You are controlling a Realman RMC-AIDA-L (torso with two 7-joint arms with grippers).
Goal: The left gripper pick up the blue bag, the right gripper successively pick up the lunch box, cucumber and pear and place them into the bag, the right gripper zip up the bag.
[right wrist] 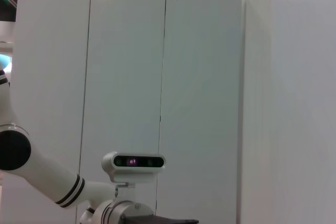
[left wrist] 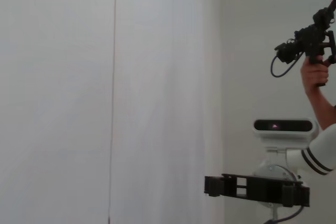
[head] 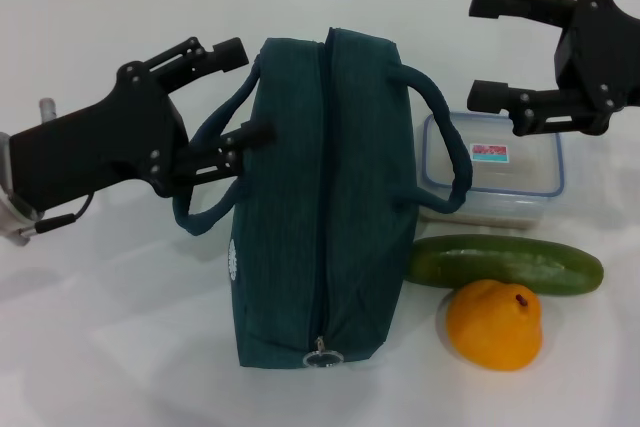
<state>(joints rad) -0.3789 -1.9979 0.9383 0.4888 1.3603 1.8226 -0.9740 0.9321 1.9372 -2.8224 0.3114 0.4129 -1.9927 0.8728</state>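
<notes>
Nearest me, the blue bag (head: pixel 325 197) lies zipped, its near handle looping below the spread fingers of my left gripper (head: pixel 240 92). Right of it sit the cucumber (head: pixel 505 264) and pear (head: pixel 494 324); my right gripper (head: pixel 482 47) hangs released well above the lunch box (head: pixel 492 167).
</notes>
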